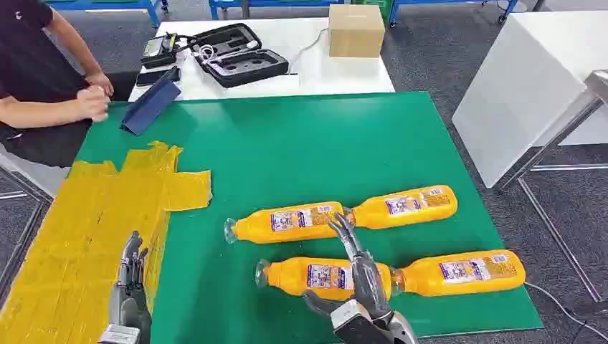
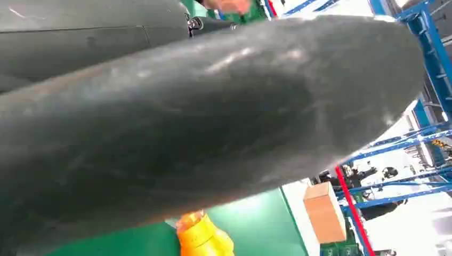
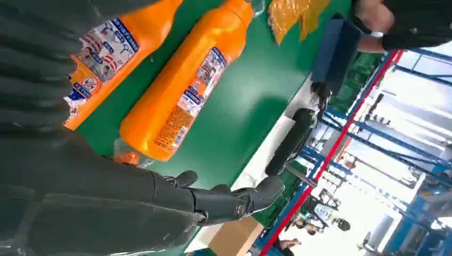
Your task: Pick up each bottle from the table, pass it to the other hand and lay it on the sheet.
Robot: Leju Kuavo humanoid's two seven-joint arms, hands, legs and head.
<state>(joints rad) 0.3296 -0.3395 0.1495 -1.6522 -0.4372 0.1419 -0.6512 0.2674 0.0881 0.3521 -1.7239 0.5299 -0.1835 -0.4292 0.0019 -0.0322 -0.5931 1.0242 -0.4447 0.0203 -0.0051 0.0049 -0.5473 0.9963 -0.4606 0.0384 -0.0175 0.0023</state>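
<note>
Several orange bottles lie on the green mat (image 1: 301, 150) in two rows. In the near row, my right hand (image 1: 362, 279) hovers over the near-left bottle (image 1: 305, 276), fingers stretched across it and thumb on its near side, holding nothing. The near-right bottle (image 1: 466, 273) lies neck to base with it. Behind them lie the far-left bottle (image 1: 287, 221) and the far-right bottle (image 1: 407, 206). The right wrist view shows two bottles (image 3: 181, 90) past my spread fingers (image 3: 229, 200). My left hand (image 1: 130, 283) stands empty over the yellow sheet (image 1: 79, 236) at the near left.
A person sits at the far left with hands (image 1: 95, 97) near a blue folder (image 1: 150, 105). Behind the mat, a white table holds a black case (image 1: 231, 54) and a cardboard box (image 1: 355, 30). Another white table (image 1: 527, 86) and a metal frame stand to the right.
</note>
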